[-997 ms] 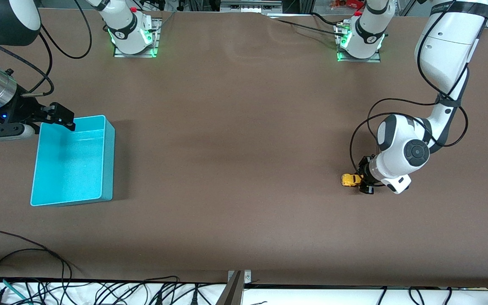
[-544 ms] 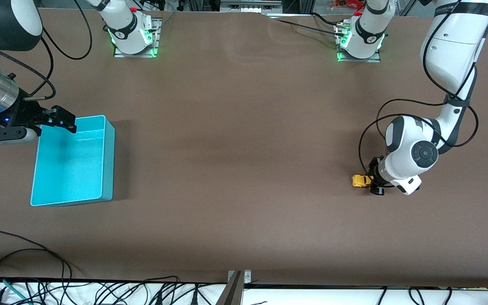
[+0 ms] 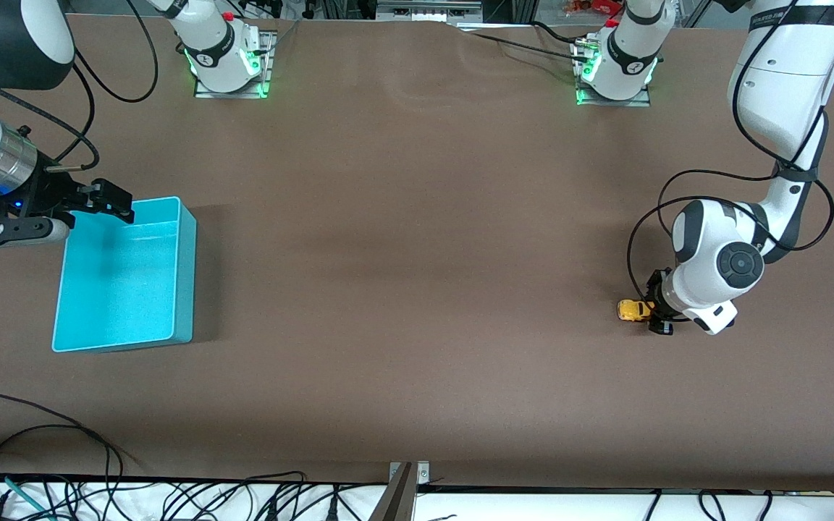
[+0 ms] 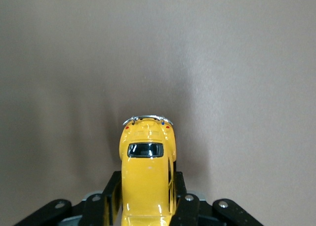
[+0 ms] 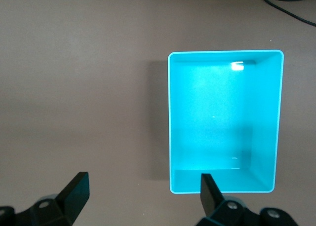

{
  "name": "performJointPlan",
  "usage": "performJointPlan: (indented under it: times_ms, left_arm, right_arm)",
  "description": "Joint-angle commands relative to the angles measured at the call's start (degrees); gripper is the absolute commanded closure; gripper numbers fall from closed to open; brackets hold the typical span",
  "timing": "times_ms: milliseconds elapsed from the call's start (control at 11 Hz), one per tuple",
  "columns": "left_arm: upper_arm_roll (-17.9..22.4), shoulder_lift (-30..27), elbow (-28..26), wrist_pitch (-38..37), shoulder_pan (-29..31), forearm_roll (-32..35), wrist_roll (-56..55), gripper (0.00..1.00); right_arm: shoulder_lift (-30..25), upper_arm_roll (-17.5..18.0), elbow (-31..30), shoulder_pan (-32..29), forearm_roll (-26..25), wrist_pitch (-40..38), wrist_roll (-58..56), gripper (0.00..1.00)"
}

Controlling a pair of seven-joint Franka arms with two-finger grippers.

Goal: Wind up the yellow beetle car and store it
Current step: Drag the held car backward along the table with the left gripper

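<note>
A: What sits on the brown matte table [image 3: 402, 239]?

B: An open rectangular turquoise plastic bin [image 3: 184, 268], at the left of the front frame, about mid-height. Nothing lies in it.

A: And along the bottom edge?

B: Tangled black cables [image 3: 62, 470] fill the lower left corner, spilling over a white strip. A small grey metal bracket [image 3: 408, 474] sits at bottom centre.

A: The top?

B: Two grey metal base plates [image 3: 232, 90], lit green, upper left and upper right.
</note>
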Motion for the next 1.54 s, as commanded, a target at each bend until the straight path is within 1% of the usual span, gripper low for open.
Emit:
performJointPlan:
  times_ms: [0,453,816,1450]
  left_arm:
    - [1.4,6.7,1.6,1.8,0.6,2.1,2.7,1.0]
    - [4.0,7.2,1.6,1.8,0.6,2.1,5.4,1.0]
    - [4.9,7.3,1.6,1.8,0.7,2.1,5.6,1.0]
    - [5.1,7.3,2.4,1.6,0.7,2.1,5.5,1.0]
  right_arm:
    - [-0.1,0.2,0.8,-0.1,-0.3,-0.3,-0.1,0.0]
    - [-0.1,0.2,0.9,-0.1,-0.3,-0.1,-0.1,0.0]
    - [-0.1,0.2,1.0,-0.1,-0.3,-0.1,-0.1,0.0]
    - [-0.1,0.2,1.0,-0.1,-0.3,-0.1,-0.1,0.0]
